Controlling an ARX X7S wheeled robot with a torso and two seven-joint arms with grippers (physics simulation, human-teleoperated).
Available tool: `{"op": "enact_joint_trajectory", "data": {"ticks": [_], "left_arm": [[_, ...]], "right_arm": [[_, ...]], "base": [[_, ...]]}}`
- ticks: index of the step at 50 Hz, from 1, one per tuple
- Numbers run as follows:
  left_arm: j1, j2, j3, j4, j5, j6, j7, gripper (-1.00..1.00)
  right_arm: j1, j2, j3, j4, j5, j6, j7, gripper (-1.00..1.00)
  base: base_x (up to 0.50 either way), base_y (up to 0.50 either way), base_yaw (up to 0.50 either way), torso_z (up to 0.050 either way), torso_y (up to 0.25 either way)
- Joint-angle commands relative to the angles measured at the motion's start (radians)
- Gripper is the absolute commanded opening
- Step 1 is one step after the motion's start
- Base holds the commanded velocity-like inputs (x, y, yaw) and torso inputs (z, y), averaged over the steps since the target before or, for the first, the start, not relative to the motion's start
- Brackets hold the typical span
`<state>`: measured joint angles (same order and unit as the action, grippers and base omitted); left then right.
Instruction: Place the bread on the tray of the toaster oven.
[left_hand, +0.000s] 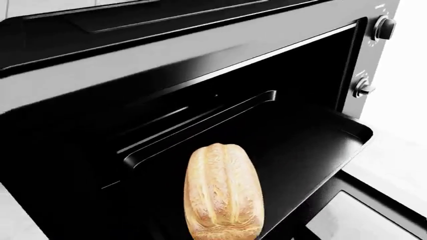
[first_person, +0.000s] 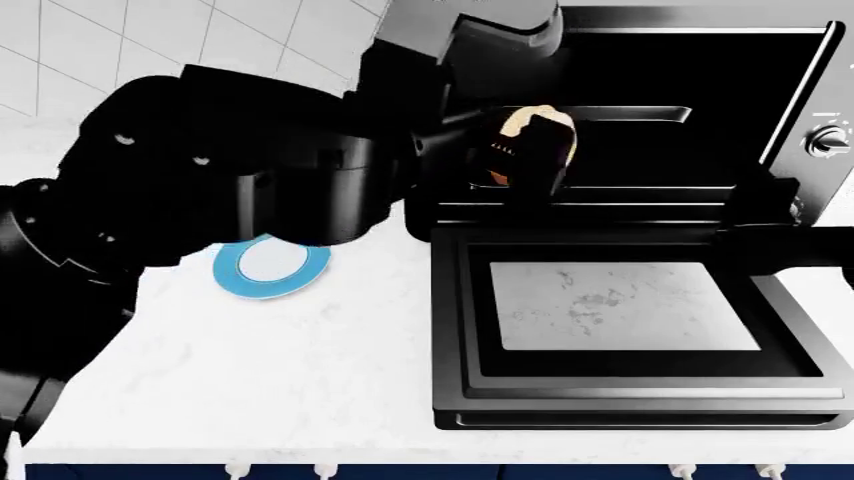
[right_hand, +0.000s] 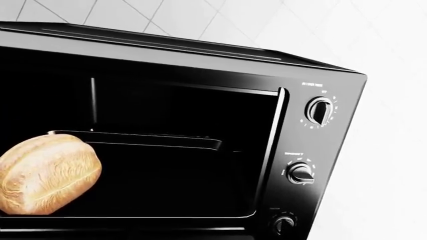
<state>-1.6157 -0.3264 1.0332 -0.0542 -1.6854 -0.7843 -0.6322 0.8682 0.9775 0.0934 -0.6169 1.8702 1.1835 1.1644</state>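
Here, left wrist view: the bread (left_hand: 223, 192) lies over the near part of the tray (left_hand: 313, 150) inside the toaster oven (left_hand: 200, 55); whether it rests on it, cannot tell.

Head view: left pincer (first_person: 527, 150) is closed around the bread at the cavity mouth. Door (first_person: 621, 310) lies flat open. Blue-rimmed plate (first_person: 274, 268) on the table (first_person: 240, 380). Right pincer (first_person: 747, 215): state cannot be told.

Right wrist view: bread at cavity's left side; knobs (right_hand: 319, 111) down the oven's right.

Golden bread (left_hand: 223, 192) above tray (left_hand: 313, 150), toaster oven (right_hand: 200, 125) open.
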Motion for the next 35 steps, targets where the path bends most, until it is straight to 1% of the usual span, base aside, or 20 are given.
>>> {"op": "enact_joint_trajectory", "data": {"ticks": [1,7,12,20,25,28,31,35], "left_arm": [[0.011,-0.091,-0.018,0.114,-0.016,-0.011,-0.052,1.0],[0.009,-0.139,-0.036,0.165,-0.041,-0.015,-0.08,1.0],[0.01,-0.207,-0.07,0.25,-0.104,-0.016,-0.124,1.0],[0.016,-0.303,-0.111,0.336,-0.162,-0.013,-0.157,1.0],[0.028,-0.381,-0.138,0.413,-0.223,-0.008,-0.198,1.0],[0.029,-0.44,-0.155,0.456,-0.249,-0.011,-0.218,1.0],[0.031,-0.474,-0.163,0.467,-0.254,-0.013,-0.223,1.0],[0.04,-0.54,-0.18,0.47,-0.255,-0.013,-0.219,1.0]], "right_arm": [[0.022,0.009,-0.013,0.01,0.001,0.0,-0.006,1.0],[0.016,0.012,-0.007,0.012,-0.008,-0.001,-0.021,1.0],[0.0,0.004,-0.002,0.011,-0.024,-0.004,-0.031,1.0],[0.04,0.011,-0.032,0.021,-0.007,-0.003,-0.015,1.0],[0.054,0.016,-0.038,0.03,-0.004,-0.001,-0.023,1.0],[0.069,0.013,-0.049,0.038,-0.009,0.002,-0.027,1.0],[0.09,0.003,-0.072,0.048,-0.017,0.006,-0.026,1.0],[0.127,-0.001,-0.096,0.069,-0.019,0.016,-0.032,1.0]], "base": [[0.0,0.0,0.0,0.0,0.0],[0.0,0.0,0.0,0.0,0.0],[0.0,0.0,0.0,0.0,0.0],[0.0,0.0,0.0,0.0,0.0],[0.0,0.0,0.0,0.0,0.0],[0.0,0.0,0.0,0.0,0.0],[0.0,0.0,0.0,0.0,0.0],[0.0,0.0,0.0,0.0,0.0]]}}
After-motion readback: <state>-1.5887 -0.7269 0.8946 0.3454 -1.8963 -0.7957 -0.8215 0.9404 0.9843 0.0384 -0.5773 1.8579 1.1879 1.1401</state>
